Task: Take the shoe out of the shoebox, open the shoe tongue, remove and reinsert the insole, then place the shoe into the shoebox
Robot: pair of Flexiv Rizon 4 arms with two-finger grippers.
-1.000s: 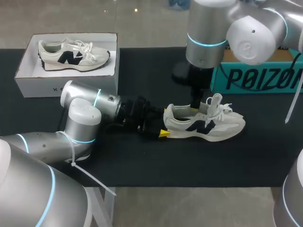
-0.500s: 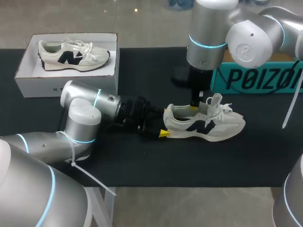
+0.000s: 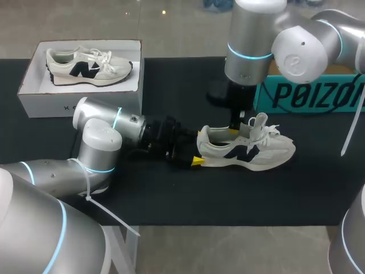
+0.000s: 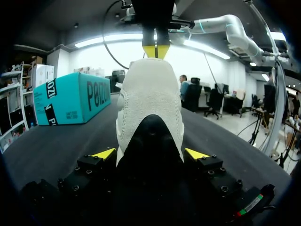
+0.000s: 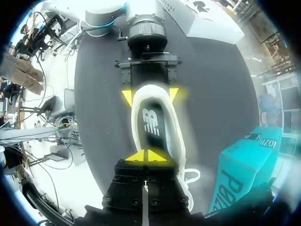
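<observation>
Your right gripper (image 5: 146, 155) barely shifted, tips pinched together inside the shoe (image 3: 251, 149) mid-table; left gripper (image 4: 150, 153) clamps its heel. Insole (image 5: 151, 123) in, removal pending.

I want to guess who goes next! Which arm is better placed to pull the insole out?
Right. The right gripper hangs over the open shoe, just above its insole. The left gripper clamps the heel.

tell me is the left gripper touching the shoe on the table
Touching. The left wrist view shows the left gripper with both yellow tips pressed against the heel sides of the shoe.
</observation>
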